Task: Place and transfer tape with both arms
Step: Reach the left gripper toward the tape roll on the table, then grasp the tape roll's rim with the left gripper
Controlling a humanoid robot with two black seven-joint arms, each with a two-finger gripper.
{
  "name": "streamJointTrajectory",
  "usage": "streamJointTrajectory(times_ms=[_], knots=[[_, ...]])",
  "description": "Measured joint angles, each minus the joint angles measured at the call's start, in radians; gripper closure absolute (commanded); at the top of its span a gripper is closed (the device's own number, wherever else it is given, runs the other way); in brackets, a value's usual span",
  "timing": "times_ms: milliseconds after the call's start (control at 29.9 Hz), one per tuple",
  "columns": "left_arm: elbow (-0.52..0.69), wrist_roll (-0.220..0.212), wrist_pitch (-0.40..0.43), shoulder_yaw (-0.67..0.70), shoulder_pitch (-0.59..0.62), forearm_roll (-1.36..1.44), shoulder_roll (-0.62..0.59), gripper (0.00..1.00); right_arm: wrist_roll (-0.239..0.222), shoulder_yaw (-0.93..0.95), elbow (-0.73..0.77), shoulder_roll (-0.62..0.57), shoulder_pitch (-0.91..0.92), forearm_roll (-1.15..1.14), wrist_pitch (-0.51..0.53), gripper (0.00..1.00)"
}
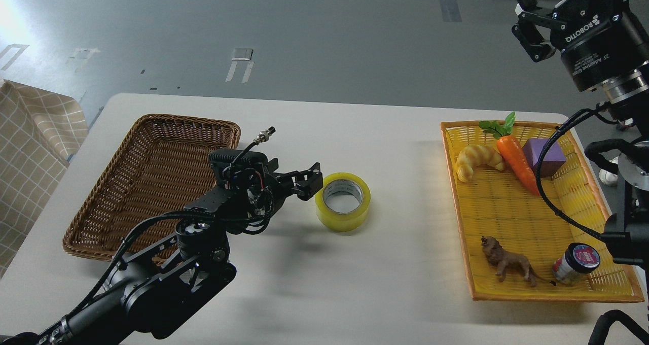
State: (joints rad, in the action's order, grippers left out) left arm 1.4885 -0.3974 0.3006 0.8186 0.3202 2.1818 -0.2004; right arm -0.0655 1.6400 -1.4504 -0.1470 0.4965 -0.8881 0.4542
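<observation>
The tape [343, 201], a yellow roll with a grey-white core, lies flat on the white table [385, 284] near its middle. My left gripper [309, 183] comes in from the lower left and sits just at the roll's left side, at its rim. Its dark fingers are open, but I cannot tell whether they touch the roll. My right gripper [527, 19] is raised high at the top right, far from the tape, open and empty.
A brown wicker basket [152, 182] stands left of the tape, behind my left arm. A yellow tray [507, 284] on the right holds a croissant toy [476, 160], a carrot [517, 162], a purple block [546, 154], a lion figure [509, 264] and a small can [575, 263].
</observation>
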Motion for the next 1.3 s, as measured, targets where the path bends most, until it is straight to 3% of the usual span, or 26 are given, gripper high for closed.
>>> streamJointTrajectory(times_ms=[568, 1303], knots=[[-0.127, 0.0, 0.0, -0.047, 0.06, 0.0, 0.125, 0.03, 0.001, -0.001, 0.043, -0.003, -0.002, 0.0, -0.008, 0.0], [-0.16, 0.007, -0.003, -0.083, 0.054, 0.0, 0.138, 0.03, 0.001, -0.002, 0.042, -0.003, -0.025, -0.002, -0.009, 0.0]])
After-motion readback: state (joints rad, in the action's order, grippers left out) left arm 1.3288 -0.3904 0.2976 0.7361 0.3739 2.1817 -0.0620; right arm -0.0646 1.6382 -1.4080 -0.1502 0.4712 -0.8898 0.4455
